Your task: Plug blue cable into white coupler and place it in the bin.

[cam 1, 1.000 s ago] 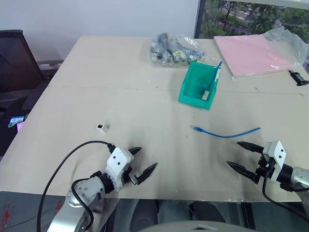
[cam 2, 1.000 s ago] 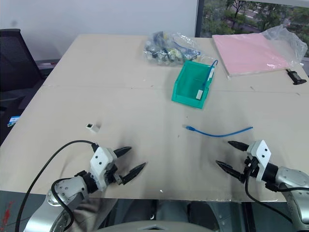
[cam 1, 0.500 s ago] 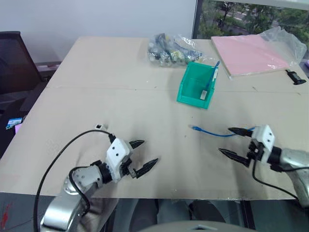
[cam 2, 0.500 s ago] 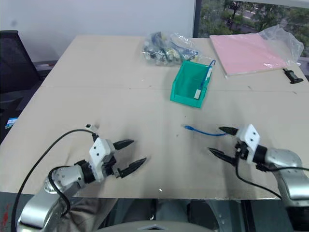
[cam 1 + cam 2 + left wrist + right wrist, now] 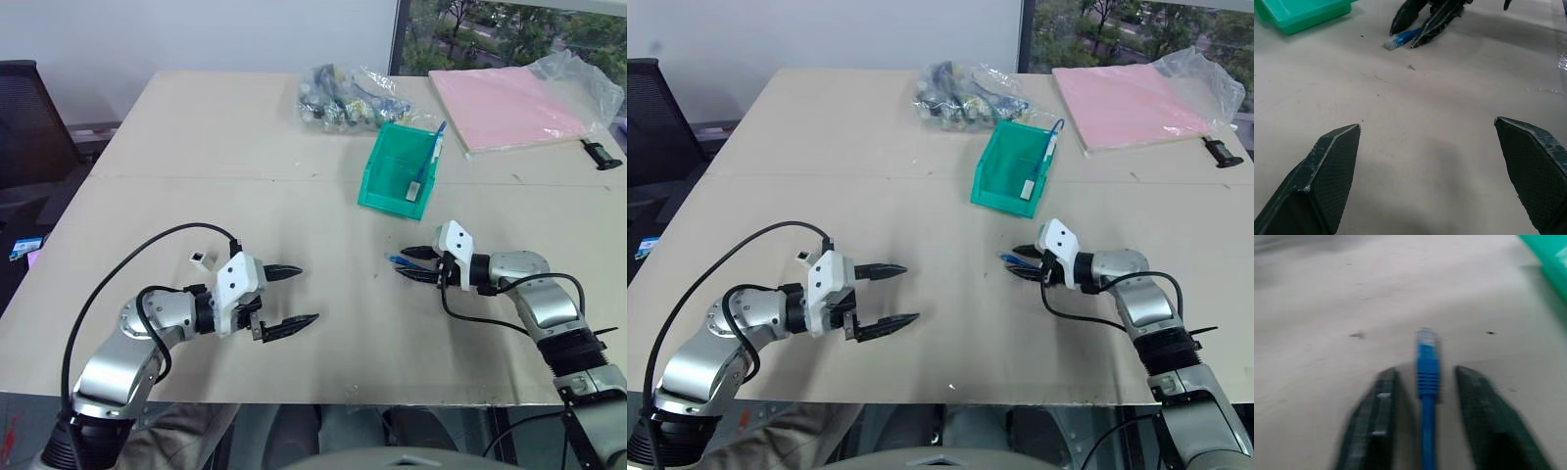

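The blue cable (image 5: 400, 261) lies on the table, and its plug end (image 5: 1427, 367) pokes out between my right gripper's fingers. My right gripper (image 5: 404, 263) straddles that end, open only narrowly, with a thin gap on each side of the cord. The white coupler (image 5: 202, 258) sits on the table just behind my left arm. My left gripper (image 5: 307, 294) hovers wide open and empty, pointing toward the cable. The teal bin (image 5: 400, 176) stands beyond the cable and holds another blue cord with a white block.
A clear bag of parts (image 5: 348, 96) lies behind the bin. A pink sheet in plastic (image 5: 514, 106) and a small black object (image 5: 607, 155) are at the far right. A black chair (image 5: 29, 127) stands left of the table.
My right gripper moved left and away from the front edge to the cable's plug end, and its fingers narrowed around it. My left gripper rose a little and turned toward the cable.
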Controlling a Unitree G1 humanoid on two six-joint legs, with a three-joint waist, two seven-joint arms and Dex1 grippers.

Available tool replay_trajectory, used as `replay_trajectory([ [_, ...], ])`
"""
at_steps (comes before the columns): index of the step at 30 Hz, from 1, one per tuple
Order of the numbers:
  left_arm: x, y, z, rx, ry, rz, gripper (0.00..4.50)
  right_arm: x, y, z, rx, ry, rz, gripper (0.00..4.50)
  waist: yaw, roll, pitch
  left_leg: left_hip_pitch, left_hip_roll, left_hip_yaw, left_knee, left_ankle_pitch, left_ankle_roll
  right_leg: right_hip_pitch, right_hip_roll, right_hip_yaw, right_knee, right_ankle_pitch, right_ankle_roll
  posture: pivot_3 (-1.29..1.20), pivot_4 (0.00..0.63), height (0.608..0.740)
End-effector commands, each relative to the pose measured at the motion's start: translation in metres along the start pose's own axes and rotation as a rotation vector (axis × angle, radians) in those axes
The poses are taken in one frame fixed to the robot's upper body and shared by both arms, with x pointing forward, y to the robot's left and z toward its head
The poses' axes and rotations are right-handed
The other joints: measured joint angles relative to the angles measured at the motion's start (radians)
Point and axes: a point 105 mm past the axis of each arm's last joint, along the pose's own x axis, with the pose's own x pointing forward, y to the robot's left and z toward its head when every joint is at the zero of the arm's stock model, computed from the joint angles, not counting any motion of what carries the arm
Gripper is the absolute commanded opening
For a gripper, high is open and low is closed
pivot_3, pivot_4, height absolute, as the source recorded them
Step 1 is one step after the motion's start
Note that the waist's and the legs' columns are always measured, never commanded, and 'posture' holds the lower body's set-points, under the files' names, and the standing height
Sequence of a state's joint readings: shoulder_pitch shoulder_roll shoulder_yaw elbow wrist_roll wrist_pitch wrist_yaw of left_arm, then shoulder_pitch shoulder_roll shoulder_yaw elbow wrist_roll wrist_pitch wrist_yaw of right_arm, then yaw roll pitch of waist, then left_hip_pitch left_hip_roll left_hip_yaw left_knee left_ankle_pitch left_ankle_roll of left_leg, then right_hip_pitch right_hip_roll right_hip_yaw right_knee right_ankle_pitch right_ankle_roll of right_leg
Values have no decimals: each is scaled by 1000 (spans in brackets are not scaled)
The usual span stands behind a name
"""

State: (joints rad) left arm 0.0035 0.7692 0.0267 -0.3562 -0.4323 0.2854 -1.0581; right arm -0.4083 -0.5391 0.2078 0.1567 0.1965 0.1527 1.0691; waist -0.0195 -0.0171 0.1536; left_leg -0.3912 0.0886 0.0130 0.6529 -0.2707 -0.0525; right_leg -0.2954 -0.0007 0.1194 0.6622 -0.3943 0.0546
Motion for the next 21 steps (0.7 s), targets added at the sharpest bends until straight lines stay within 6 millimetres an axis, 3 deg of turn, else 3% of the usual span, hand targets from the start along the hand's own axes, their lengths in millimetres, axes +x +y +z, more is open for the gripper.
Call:
replay_trajectory([
  [1,-1,-1,2,39,0,-24,4500,6,16,10,-59,4,81,39,-2,0,0,0,0,0,0,0,0,0,0,0,0,0,0,0,150,740],
  [7,-5,-1,-3,56,30,-26,4500,30,39,20,-156,8,178,39,-3,0,0,-1,0,0,0,0,0,-2,0,0,1,0,0,0,150,740],
  [12,-7,1,-4,72,47,-24,4500,50,33,28,-197,7,137,39,-19,0,0,-1,0,0,0,0,0,-3,0,0,2,0,0,0,150,740],
  [15,-4,0,-5,78,46,-27,4500,49,31,34,-195,-17,118,1059,-22,0,0,-1,0,0,0,0,0,-4,0,0,2,0,0,0,150,740],
  [17,1,-3,-7,77,39,-47,4500,40,31,39,-184,-48,103,1972,-21,0,0,-2,0,0,0,0,0,-4,0,-1,3,0,0,0,150,740],
  [21,22,-1,-11,87,39,-76,4500,5,32,52,-117,-136,58,3850,-8,0,0,-4,0,0,1,0,0,-5,-1,-4,2,0,0,0,150,740],
])
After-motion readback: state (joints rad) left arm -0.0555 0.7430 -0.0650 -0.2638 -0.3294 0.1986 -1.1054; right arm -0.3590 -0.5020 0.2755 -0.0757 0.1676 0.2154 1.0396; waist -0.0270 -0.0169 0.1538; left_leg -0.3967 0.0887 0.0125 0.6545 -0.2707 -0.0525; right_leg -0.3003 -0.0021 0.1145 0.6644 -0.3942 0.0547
